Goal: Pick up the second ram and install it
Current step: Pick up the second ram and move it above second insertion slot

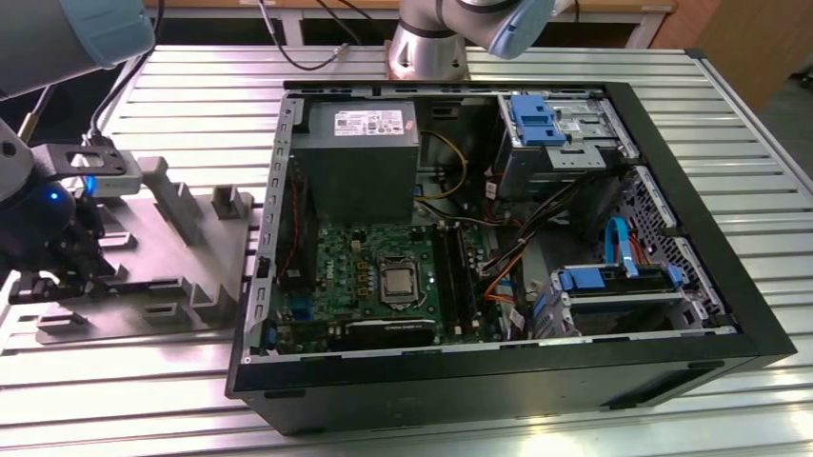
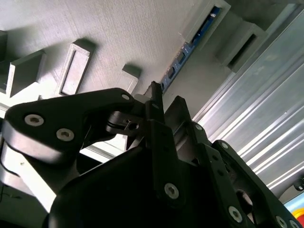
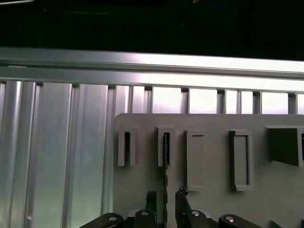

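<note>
As seen in the second wrist view, found the second ram (image 2: 183,56) standing on its long edge in the slotted posts of the grey fixture (image 2: 118,33), not in the PC yet. Looked like a thin dark stick with a blue-green board and a row of little chips along it. Ran lengthwise straight away from the gripper (image 3: 165,195), long axis lined up with the gap between the fingers (image 3: 151,198), near end right at the tips. Had those fingers parted by a narrow gap, one either side of the stick's line, not closed on anything as far as could be told. Couldn't tell whether touching it or just above. Placed the whole lot at the exterior view's left, on the ribbed metal table (image 1: 190,86), just beside the open computer case (image 1: 508,367). Spotted the memory slots (image 1: 458,276) inside, right of the processor (image 1: 399,282), well apart from the gripper.
</note>
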`<state>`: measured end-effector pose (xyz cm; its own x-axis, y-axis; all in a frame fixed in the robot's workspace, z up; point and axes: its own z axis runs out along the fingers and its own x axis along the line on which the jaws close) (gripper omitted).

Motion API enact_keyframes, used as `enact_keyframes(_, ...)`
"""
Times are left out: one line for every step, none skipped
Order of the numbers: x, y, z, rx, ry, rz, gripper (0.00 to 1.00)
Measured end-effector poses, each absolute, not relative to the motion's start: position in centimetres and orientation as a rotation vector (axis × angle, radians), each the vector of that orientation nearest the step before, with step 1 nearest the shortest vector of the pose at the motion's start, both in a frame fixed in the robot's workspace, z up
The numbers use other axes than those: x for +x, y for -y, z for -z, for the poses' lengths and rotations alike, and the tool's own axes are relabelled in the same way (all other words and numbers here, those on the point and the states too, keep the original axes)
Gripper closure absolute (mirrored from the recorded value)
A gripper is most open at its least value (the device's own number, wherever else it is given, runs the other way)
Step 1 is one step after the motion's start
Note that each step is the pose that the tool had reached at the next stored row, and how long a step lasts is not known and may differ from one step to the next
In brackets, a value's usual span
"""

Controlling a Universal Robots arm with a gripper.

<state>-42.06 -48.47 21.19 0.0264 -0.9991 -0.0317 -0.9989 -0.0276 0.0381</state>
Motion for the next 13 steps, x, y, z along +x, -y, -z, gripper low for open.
enact_keyframes(-42.06, 48.48, -21.13, 2.257, 2.176, 0.077, 0.7)
enact_keyframes(-42.06, 48.48, -21.06, 2.268, 2.164, 0.077, 0.7)
enact_keyframes(-42.07, 48.48, -20.97, 2.277, 2.154, 0.077, 0.7)
enact_keyframes(-42.09, 48.47, -20.85, 2.283, 2.147, 0.077, 0.7)
enact_keyframes(-42.15, 48.46, -20.75, 2.288, 2.142, 0.077, 0.7)
enact_keyframes(-42.21, 48.45, -20.66, 2.291, 2.138, 0.077, 0.7)
enact_keyframes(-42.25, 48.45, -20.55, 2.294, 2.135, 0.077, 0.7)
enact_keyframes(-42.3, 48.45, -20.44, 2.296, 2.132, 0.077, 0.7)
enact_keyframes(-42.32, 48.44, -20.35, 2.299, 2.13, 0.077, 0.7)
enact_keyframes(-42.32, 48.44, -20.28, 2.299, 2.13, 0.077, 0.7)
enact_keyframes(-42.32, 48.41, -20.25, 2.299, 2.13, 0.078, 0.7)
enact_keyframes(-42.33, 48.38, -20.21, 2.299, 2.13, 0.078, 0.7)
enact_keyframes(-42.33, 48.33, -20.17, 2.299, 2.13, 0.078, 0.7)
